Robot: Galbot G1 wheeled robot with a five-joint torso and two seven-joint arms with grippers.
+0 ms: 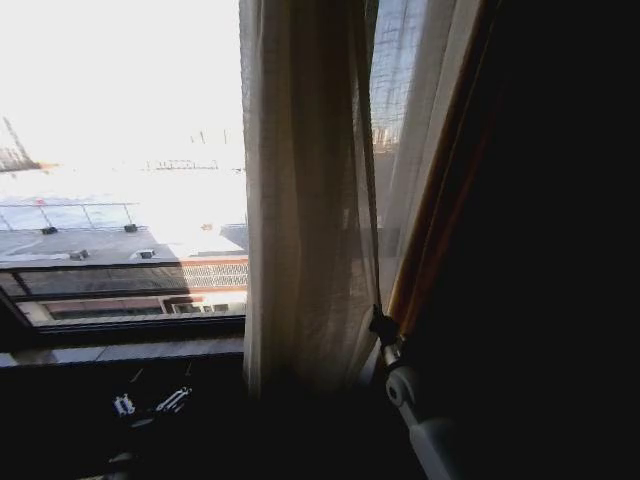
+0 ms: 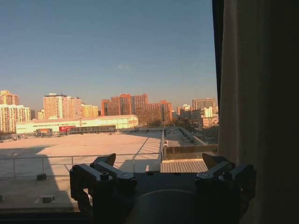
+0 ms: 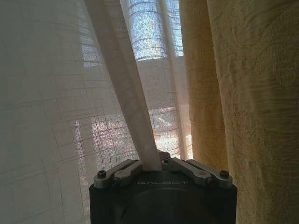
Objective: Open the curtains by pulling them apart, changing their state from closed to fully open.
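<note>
- The step in hand looks like the pull on the right side: the right gripper (image 3: 156, 164) has its fingers pressed together on a narrow fold of the sheer curtain (image 3: 126, 93), which runs taut and slanting from the lower centre of the right wrist view up to its upper left.
- In the head view the sheer curtain hangs as a bunched column in the centre of the frame (image 1: 310, 200), and the right arm (image 1: 400, 385) reaches it from the lower right.
- The window (image 1: 120, 130) in the left half of the head view is already bare, so the left side seems open; the right portion is judged not yet drawn fully aside.
- The next move probably calls for drawing the pinched fold farther toward the right edge, keeping the pinch firm, since thin fabric could slip out.
- The left gripper (image 2: 159, 163) sits at the bottom centre of the left wrist view with its fingers spread and nothing between them, facing the rooftop (image 2: 93, 144) outside; a curtain edge (image 2: 257, 93) hangs along the right of that frame.
- The right wrist view shows the pinch and a yellow textured drape (image 3: 243, 93) on its right; the head view gives that drape as a thin orange strip (image 1: 440, 200) beside darkness.
</note>
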